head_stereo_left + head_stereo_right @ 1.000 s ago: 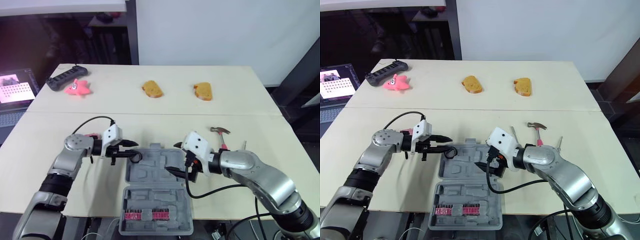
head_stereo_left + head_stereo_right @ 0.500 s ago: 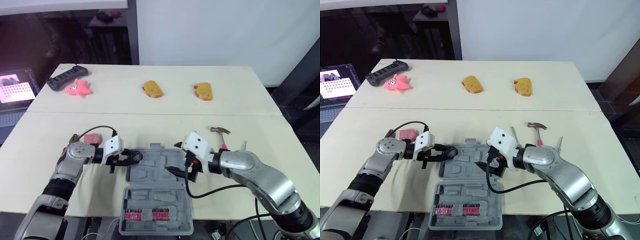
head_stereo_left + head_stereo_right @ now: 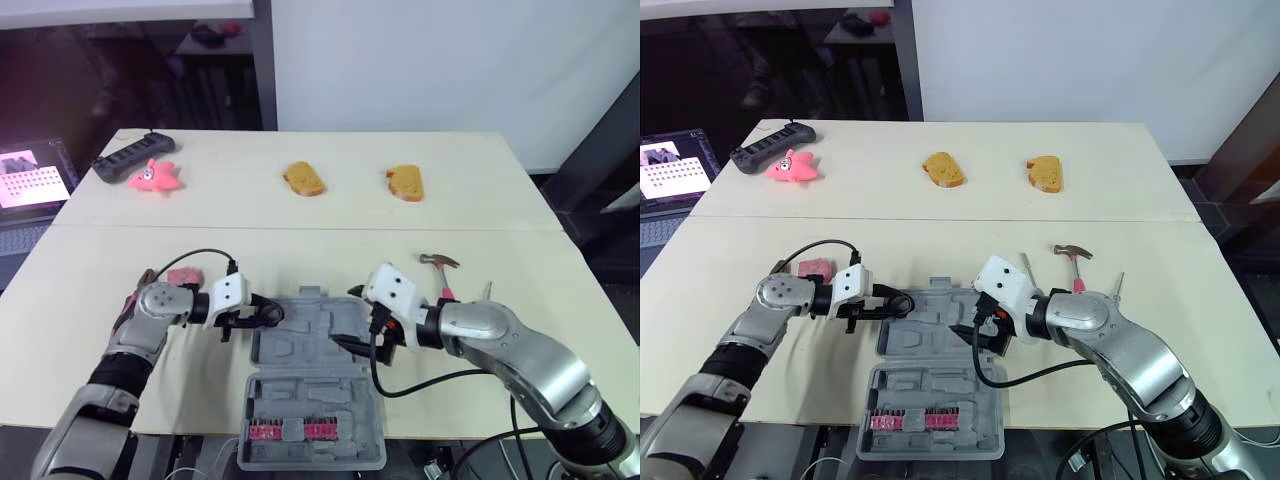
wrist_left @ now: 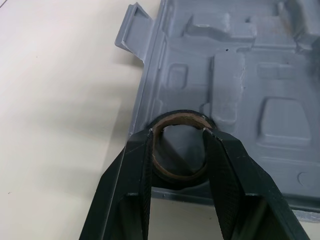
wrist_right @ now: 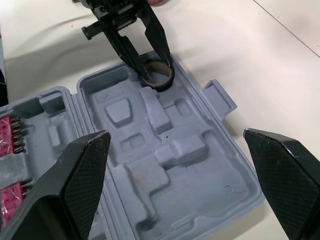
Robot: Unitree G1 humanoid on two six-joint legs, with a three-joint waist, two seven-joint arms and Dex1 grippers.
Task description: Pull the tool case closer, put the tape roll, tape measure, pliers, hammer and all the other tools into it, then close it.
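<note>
Stowing the tape roll [image 4: 173,176] looks like the step in hand. The left jaws pinch it across its sides just inside the left rim of the open tool case [image 3: 300,342] on the counter [image 3: 300,245], while the right jaws hang spread wide and empty over the case's right part. Next, the left jaws should probably part, leave the roll in a recess and lift clear before the hammer [image 3: 440,264] is fetched.

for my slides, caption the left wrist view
Left end effector grips the tape roll over the open tool case
</note>
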